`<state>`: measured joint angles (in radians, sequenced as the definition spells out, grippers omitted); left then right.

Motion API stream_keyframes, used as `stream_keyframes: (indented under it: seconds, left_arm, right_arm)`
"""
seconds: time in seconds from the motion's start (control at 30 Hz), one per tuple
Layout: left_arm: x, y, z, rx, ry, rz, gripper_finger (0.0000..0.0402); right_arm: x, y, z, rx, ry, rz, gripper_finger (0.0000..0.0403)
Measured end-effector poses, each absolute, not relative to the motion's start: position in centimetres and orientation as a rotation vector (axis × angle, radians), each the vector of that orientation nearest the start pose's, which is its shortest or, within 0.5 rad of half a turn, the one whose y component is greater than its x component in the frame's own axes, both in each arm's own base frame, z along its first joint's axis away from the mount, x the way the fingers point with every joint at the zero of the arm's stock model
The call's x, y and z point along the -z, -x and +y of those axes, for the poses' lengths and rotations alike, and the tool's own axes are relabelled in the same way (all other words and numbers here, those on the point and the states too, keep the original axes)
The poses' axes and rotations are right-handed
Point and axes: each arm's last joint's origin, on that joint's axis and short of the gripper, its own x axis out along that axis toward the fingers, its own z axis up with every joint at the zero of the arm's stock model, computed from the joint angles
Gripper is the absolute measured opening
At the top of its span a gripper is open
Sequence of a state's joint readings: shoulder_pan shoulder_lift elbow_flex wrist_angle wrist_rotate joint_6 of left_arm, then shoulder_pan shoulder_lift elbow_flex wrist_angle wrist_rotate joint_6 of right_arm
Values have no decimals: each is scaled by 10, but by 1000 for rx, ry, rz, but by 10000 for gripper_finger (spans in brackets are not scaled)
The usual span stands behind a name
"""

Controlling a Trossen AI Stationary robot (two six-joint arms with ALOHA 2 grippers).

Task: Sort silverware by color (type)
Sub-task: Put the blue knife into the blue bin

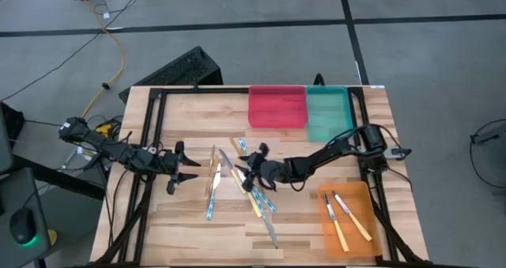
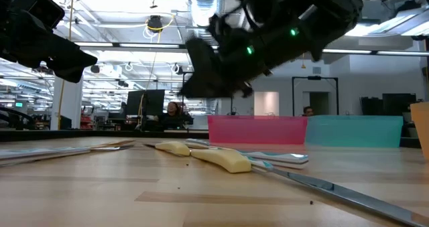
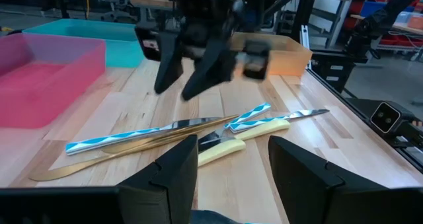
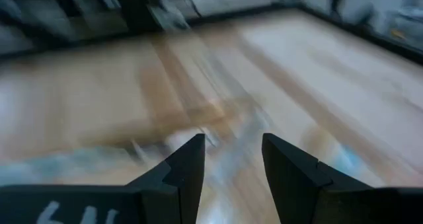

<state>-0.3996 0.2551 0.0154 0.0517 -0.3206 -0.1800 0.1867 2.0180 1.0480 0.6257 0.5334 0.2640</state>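
The high view shows the trays' insides: the orange tray [image 1: 353, 220] at the table's [image 1: 182, 220] front right corner holds two yellow-handled knives [image 1: 341, 218], while the red tray [image 1: 277, 107] and teal tray [image 1: 327, 112] at the far edge look empty. The rest of the silverware [image 1: 237, 181] lies scattered mid-table. The left wrist view shows blue-striped handles [image 3: 250, 117] and a yellow-handled knife [image 3: 244, 135] crossing. The right gripper [image 1: 254, 170] hovers over this pile, fingers spread, holding nothing. The left gripper [image 1: 188, 170] waits, fingers apart, nearer the left edge.
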Motion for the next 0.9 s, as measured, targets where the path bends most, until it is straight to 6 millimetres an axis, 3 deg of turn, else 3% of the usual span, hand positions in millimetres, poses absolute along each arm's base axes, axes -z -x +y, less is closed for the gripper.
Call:
stream_keyframes:
  seconds: [0.13, 0.33, 0.9]
  left_arm:
    - [-152, -105, -35, 63, 113, 184, 169]
    - [-152, -105, -35, 62, 113, 184, 169]
    - [-152, -105, -35, 63, 113, 184, 169]
  right_arm:
    - [-136, -406, 60, 372, -141, 262, 175]
    - [-146, -406, 57, 375, -107, 243, 175]
    - [-145, -406, 57, 381, -99, 257, 175]
